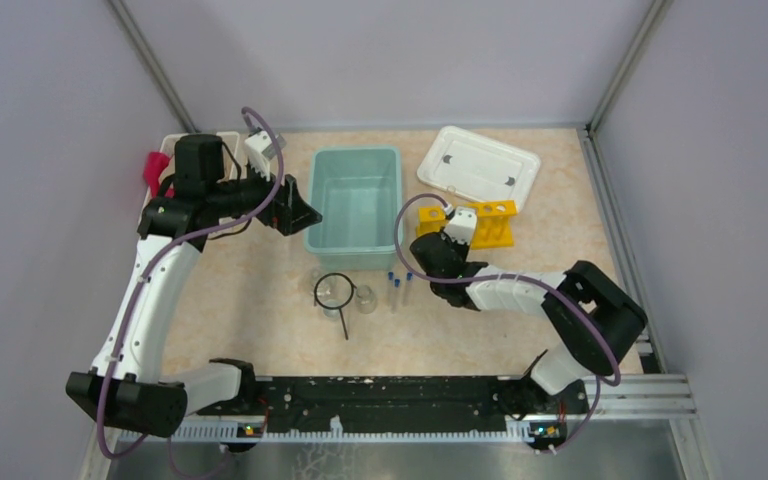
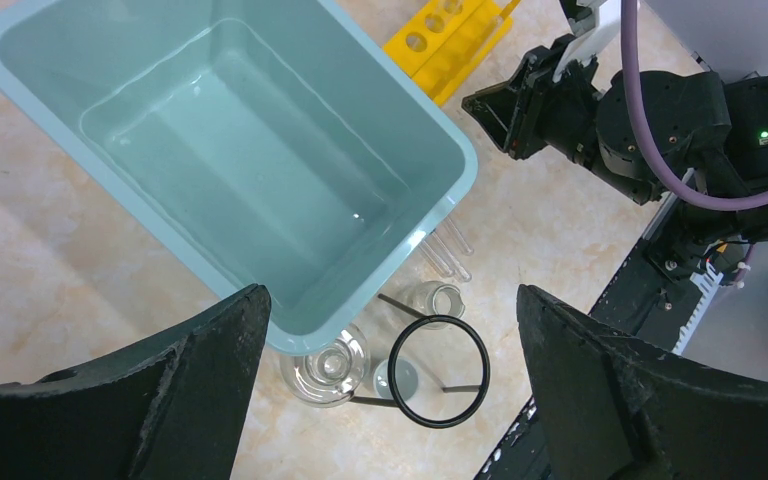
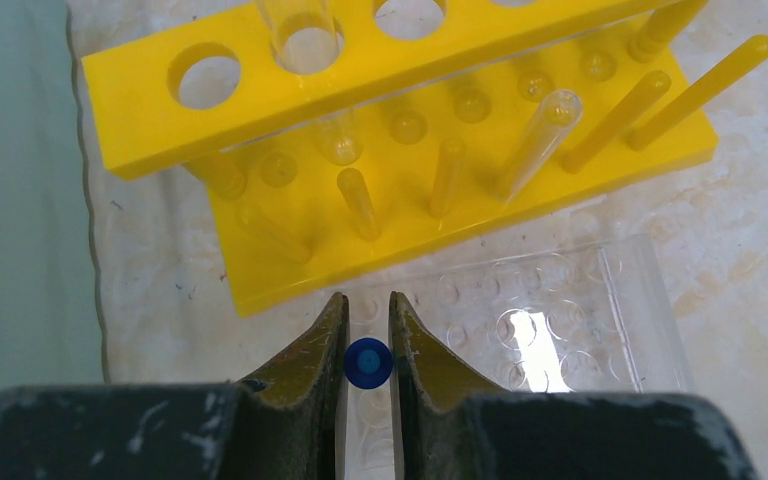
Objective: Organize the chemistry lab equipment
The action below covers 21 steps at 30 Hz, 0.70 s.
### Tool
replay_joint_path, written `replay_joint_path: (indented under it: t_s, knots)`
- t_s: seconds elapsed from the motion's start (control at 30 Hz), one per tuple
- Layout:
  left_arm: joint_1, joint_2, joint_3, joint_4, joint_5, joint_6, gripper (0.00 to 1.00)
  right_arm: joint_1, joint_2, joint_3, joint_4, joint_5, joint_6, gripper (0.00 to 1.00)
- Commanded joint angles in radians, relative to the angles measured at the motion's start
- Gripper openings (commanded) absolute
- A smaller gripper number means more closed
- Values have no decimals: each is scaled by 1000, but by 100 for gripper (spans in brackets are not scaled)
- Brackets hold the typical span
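Note:
My right gripper [image 3: 368, 305] is shut on a clear test tube, whose blue cap [image 3: 368, 362] shows end-on between the fingers. It is just in front of the yellow tube rack [image 3: 410, 150], which holds a clear tube [image 3: 310, 40] in its second hole and another leaning tube [image 3: 545, 125]. In the top view the right gripper [image 1: 438, 243] is beside the rack [image 1: 468, 222]. Three capped test tubes [image 1: 400, 285], two beakers [image 1: 365, 298] and the black wire ring [image 1: 334, 290] lie in front of the teal bin [image 1: 355, 250]. My left gripper [image 1: 295, 210] is open and empty, left of the bin; the ring [image 2: 438, 370] and a beaker [image 2: 325, 365] show below it.
The teal bin [image 2: 20, 30] is empty inside. A white lid [image 1: 478, 165] lies at the back right. A clear well plate [image 3: 560, 320] lies under my right gripper. A white basket [image 1: 172, 145] with red cloth [image 1: 155, 170] stands at the back left, behind the left arm.

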Motion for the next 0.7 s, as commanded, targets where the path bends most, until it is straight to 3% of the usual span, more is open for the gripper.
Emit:
replay_joint_path:
  t_s: [0.0,0.17,0.27,0.53,0.67]
  knots:
    - [4,-3,23,21,17,1,99,14,6,35,-24,-3,56,9]
    - [4,0,25,19,17,7,99,14,-32,13,-29,-41,25,45]
    - [4,1,25,20,22,4,99,14,-76,18,-51,-92,1,59]
    - [5,-6,28,19,27,4,99,-4,-266,50,-124,-226,-105,61]
    - [4,-5,29,20,28,2,99,-65,-274,81,-145,-323,-165,59]
